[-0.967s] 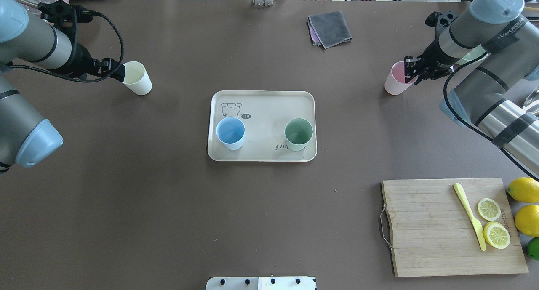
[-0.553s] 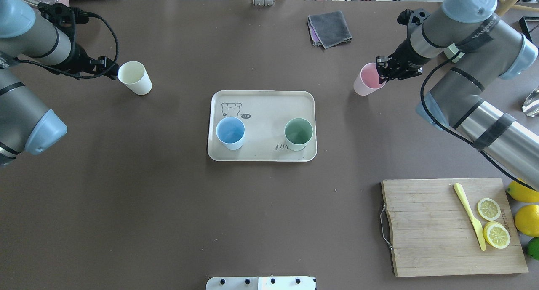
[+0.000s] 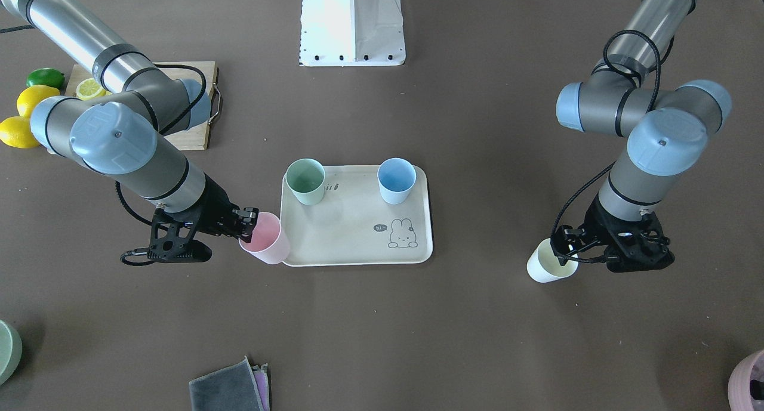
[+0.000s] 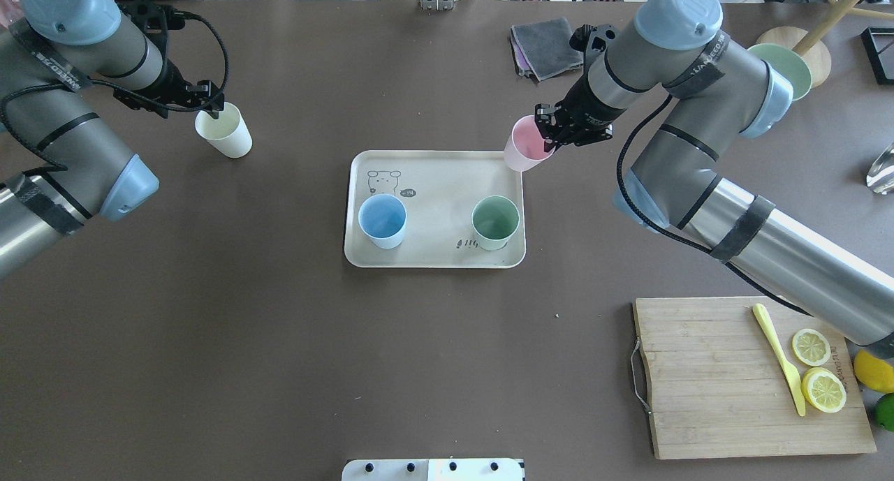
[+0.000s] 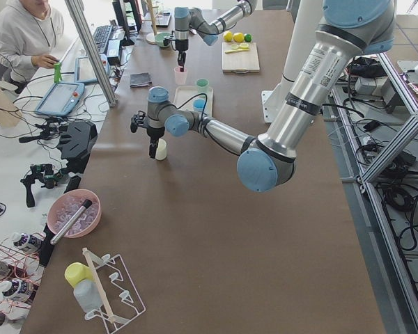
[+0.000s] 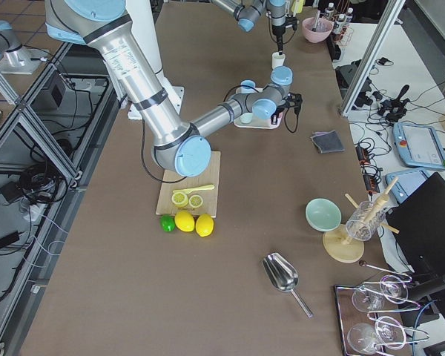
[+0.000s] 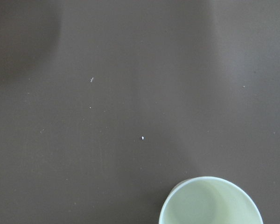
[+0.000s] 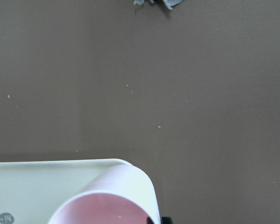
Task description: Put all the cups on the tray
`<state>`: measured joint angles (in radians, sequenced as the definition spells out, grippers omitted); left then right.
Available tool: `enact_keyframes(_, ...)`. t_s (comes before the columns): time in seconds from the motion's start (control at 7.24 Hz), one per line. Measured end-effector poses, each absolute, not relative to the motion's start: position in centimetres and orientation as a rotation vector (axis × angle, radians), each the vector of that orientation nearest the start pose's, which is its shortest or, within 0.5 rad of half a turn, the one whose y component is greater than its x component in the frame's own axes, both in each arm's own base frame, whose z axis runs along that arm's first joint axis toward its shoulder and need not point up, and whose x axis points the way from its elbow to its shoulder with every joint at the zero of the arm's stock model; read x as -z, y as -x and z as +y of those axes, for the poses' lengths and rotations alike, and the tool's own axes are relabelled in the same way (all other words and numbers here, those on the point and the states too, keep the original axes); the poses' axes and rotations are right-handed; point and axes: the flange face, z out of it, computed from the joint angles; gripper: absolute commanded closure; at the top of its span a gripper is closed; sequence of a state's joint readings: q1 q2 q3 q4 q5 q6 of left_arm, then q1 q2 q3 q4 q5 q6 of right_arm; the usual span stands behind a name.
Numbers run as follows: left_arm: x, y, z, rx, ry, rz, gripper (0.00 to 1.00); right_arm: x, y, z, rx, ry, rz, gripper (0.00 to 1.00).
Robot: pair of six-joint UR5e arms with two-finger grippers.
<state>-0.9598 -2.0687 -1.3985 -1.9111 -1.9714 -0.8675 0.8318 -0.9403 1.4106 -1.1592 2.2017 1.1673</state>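
The cream tray (image 4: 433,181) lies mid-table and holds a blue cup (image 4: 382,219) and a green cup (image 4: 495,221). My right gripper (image 4: 548,128) is shut on the rim of a pink cup (image 4: 527,144) and holds it raised over the tray's far right corner. This also shows in the front view, with the pink cup (image 3: 265,238) at the tray (image 3: 352,232) edge. A cream cup (image 4: 223,132) stands upright on the table at the far left. My left gripper (image 4: 209,109) is at its rim and looks open. The left wrist view shows only the cup's rim (image 7: 210,203).
A wooden cutting board (image 4: 705,376) with lemon slices and a yellow knife (image 4: 777,359) lies front right, with lemons beside it. A folded grey cloth (image 4: 547,47) lies at the back. A green bowl (image 4: 786,65) sits at the back right.
My right gripper carried the pink cup leftward, from the right side of the table to the tray's far right corner. My left gripper drew back, then returned to the cream cup's rim; that cup stayed put.
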Motion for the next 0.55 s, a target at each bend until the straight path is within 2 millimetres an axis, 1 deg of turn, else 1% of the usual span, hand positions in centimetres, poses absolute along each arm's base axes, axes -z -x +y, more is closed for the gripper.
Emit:
enact_keyframes(0.14,-42.3,-33.7,-63.4,0.117,-0.222,0.737,1.00,-29.2,44.8,-57.8,-0.102,-0.001,-1.042,1.00)
enact_keyframes(0.28,-42.2,-34.7,-62.9,0.126,-0.215,0.749,1.00,-28.4,46.3,-56.8,-0.098,0.011,-1.047,1.00)
enact_keyframes(0.41,-41.6,-35.4,-62.6,0.128,-0.213,0.759,1.00,-27.6,47.7,-56.1,-0.105,0.008,-1.047,1.00)
enact_keyframes(0.55,-40.0,-36.1,-62.8,0.129,-0.213,0.780,1.00,-26.9,48.8,-55.7,-0.112,-0.006,-1.042,0.01)
